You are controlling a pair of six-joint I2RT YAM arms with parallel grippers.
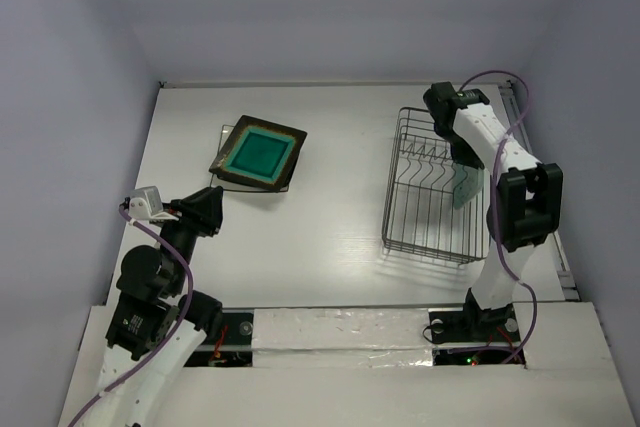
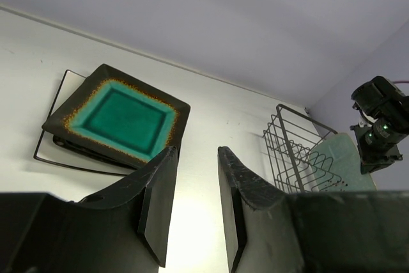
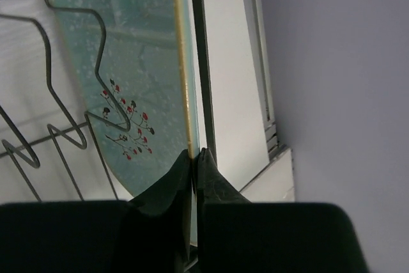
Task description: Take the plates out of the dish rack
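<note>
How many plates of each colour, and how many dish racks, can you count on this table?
Teal plate: 1
Pale mint plate: 1
White plate: 1
Dish rack: 1
Total: 4

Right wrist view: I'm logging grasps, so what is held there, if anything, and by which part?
The right gripper pinches the pale mint plate by its rim; the plate stands in the dish rack.
</note>
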